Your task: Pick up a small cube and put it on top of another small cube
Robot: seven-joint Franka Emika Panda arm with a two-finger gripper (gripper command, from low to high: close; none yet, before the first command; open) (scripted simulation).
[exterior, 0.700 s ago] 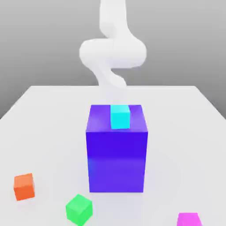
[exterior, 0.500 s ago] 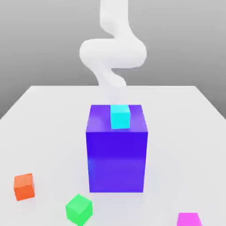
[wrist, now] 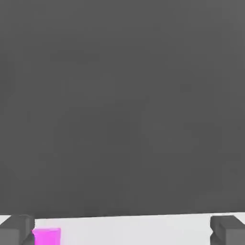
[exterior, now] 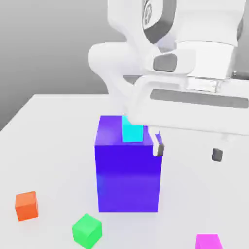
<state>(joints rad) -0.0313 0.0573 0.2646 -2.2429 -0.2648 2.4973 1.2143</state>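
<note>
The magenta-pink small cube [exterior: 208,241] rests on the white table at the exterior view's lower right edge, and the hand view catches it too [wrist: 47,236], close to one fingertip [wrist: 16,228]. The green small cube [exterior: 87,230] lies on the table in front of the big blue-purple block [exterior: 129,170], toward the exterior view's left. My gripper [exterior: 187,150] hangs in the air beside the block's upper right corner, high above the magenta cube, open with nothing between its fingers [exterior: 217,155].
A cyan cube [exterior: 132,130] sits on top of the blue-purple block, partly behind my hand. An orange cube [exterior: 26,205] lies on the table [exterior: 58,146] at the exterior view's left. The white arm fills the upper right of the exterior view.
The hand and forearm have swung into the exterior view from above, now large in front at upper right. The cubes have not moved.
</note>
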